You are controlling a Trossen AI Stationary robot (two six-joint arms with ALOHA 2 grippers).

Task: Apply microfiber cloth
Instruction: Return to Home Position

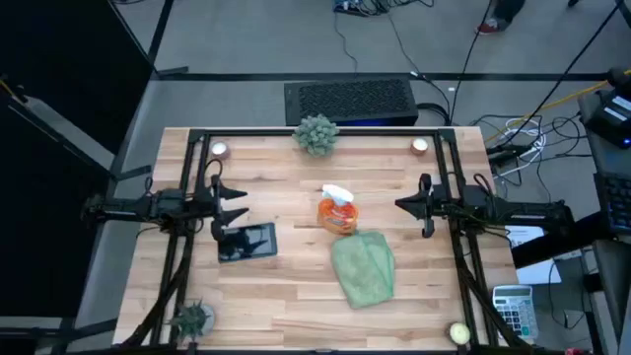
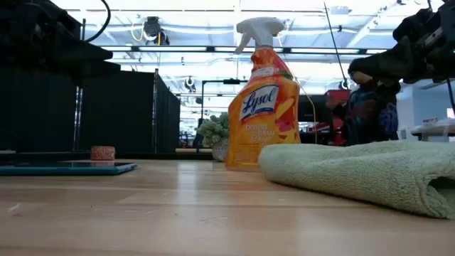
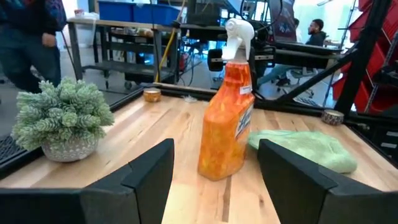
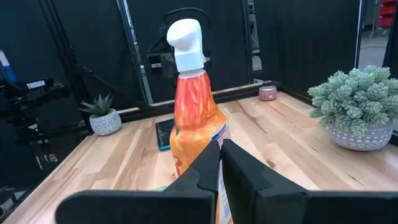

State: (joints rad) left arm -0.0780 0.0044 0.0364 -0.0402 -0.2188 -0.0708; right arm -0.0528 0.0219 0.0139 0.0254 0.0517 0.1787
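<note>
The pale green microfiber cloth (image 1: 364, 267) lies bunched flat on the table, right of centre toward the near edge; it also shows in the low view (image 2: 370, 171) and the left wrist view (image 3: 305, 146). An orange spray bottle (image 1: 337, 210) stands upright just beyond it. A black phone (image 1: 248, 242) lies flat at the left. My left gripper (image 1: 237, 207) is open, above the table just beyond the phone. My right gripper (image 1: 406, 205) is shut, empty, right of the bottle and apart from it.
A spiky pale green plant (image 1: 315, 134) sits at the far edge and a smaller one (image 1: 192, 318) at the near left corner. Small round candles (image 1: 219, 150) (image 1: 420, 146) stand near the far corners. A third candle stands at the near right.
</note>
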